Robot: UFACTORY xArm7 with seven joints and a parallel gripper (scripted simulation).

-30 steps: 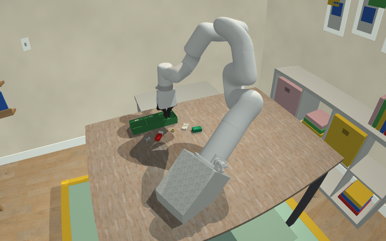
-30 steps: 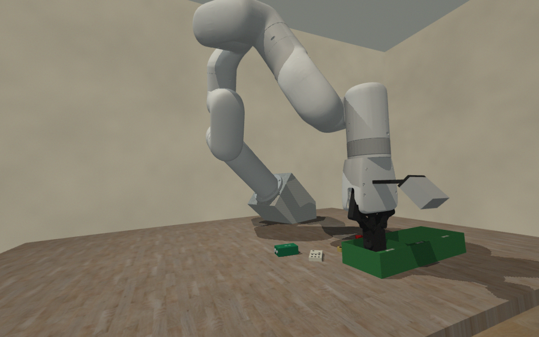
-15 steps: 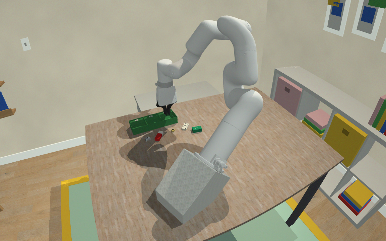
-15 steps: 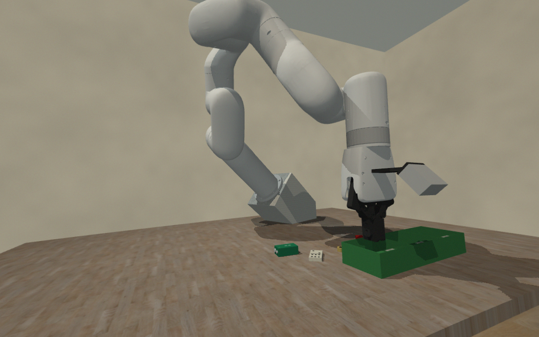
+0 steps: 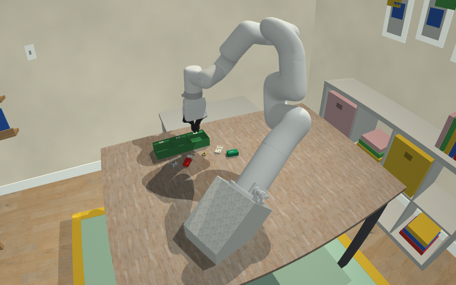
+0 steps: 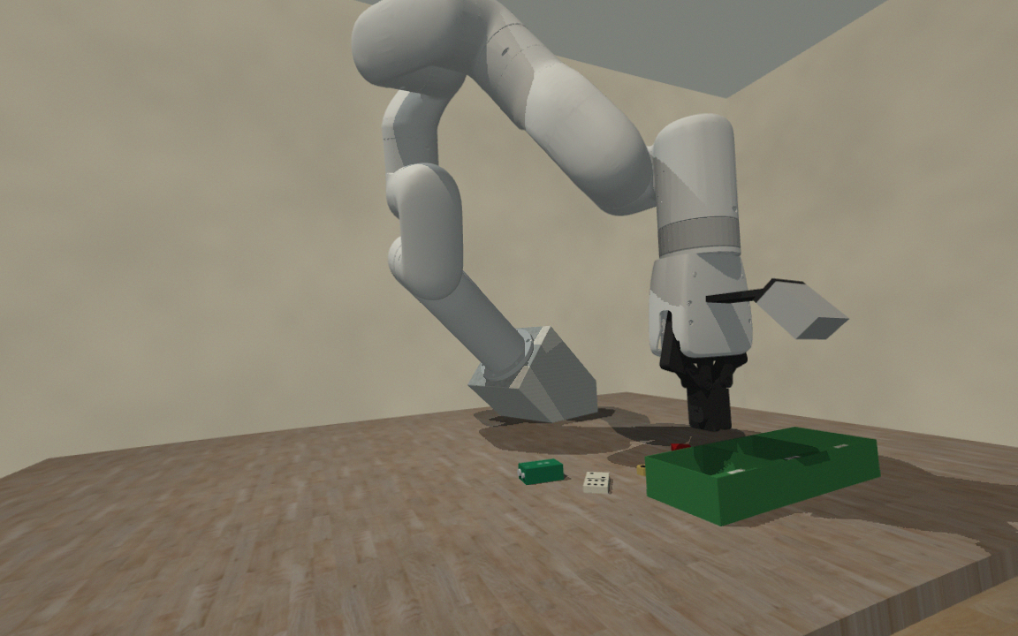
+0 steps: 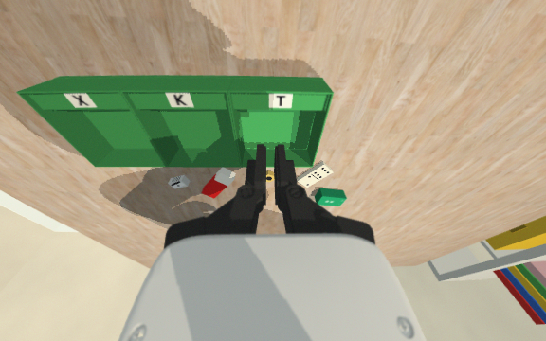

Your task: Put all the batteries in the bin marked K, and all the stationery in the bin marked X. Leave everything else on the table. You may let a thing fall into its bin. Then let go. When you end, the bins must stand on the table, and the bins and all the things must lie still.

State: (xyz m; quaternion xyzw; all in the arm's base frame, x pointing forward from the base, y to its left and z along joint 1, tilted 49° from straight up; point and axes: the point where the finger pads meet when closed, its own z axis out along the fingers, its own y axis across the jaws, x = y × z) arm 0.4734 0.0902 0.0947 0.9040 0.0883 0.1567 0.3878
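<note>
A green bin (image 5: 180,143) with three compartments marked X (image 7: 80,99), K (image 7: 179,99) and T (image 7: 281,100) stands on the table, and I see nothing inside them. My gripper (image 7: 270,157) is slightly open and empty, a little above the near edge of the T compartment; it also shows in the top and exterior views (image 5: 196,131) (image 6: 709,425). In front of the bin lie a small grey and white piece (image 7: 178,182), a red piece with a white end (image 7: 217,184), a small yellow ring (image 5: 204,153), a white domino (image 7: 315,173) and a small green block (image 7: 330,196).
The arm's grey base (image 5: 222,219) stands on the near part of the table. A shelf unit with books and boxes (image 5: 403,152) stands to the right of the table. A low grey bench (image 5: 204,109) stands behind the table.
</note>
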